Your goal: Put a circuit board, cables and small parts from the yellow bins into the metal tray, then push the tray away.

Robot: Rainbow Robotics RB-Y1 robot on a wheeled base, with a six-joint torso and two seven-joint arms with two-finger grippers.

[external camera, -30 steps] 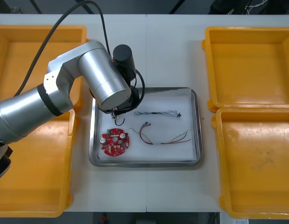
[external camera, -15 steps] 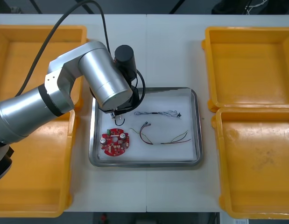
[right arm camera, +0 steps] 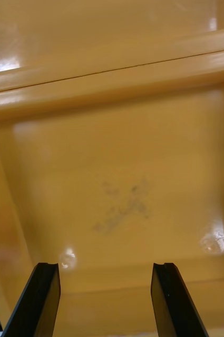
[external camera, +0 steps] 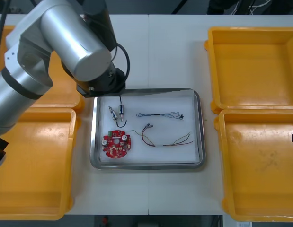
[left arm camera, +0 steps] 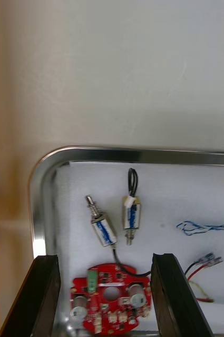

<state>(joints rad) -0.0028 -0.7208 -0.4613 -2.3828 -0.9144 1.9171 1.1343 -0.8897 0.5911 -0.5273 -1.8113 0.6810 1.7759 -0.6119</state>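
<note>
The metal tray [external camera: 199, 142] lies at the table's middle, white inside. In it are a round red circuit board [external camera: 117, 144], a twisted blue and white cable [external camera: 160, 114], a red and yellow cable [external camera: 166, 140] and two small metal parts [external camera: 116, 112], each with its own black cable [external camera: 119, 124]. My left arm [external camera: 70, 42] hangs over the tray's far left corner. In the left wrist view my left gripper [left arm camera: 104, 258] is open, well above the small metal parts [left arm camera: 104, 231] and the circuit board [left arm camera: 109, 300]. My right gripper [right arm camera: 105, 266] stands open over a bare yellow bin floor [right arm camera: 122, 174].
Two yellow bins [external camera: 32, 161] stand left of the tray and two yellow bins [external camera: 255, 66] to its right, all four looking bare inside. The tray rim [left arm camera: 38, 179] curves just beyond my left fingers. A light table [external camera: 151, 52] extends past the tray.
My left arm has risen and drawn back over the tray's far left corner. The two small metal parts it covered now lie uncovered on the tray's white floor.
</note>
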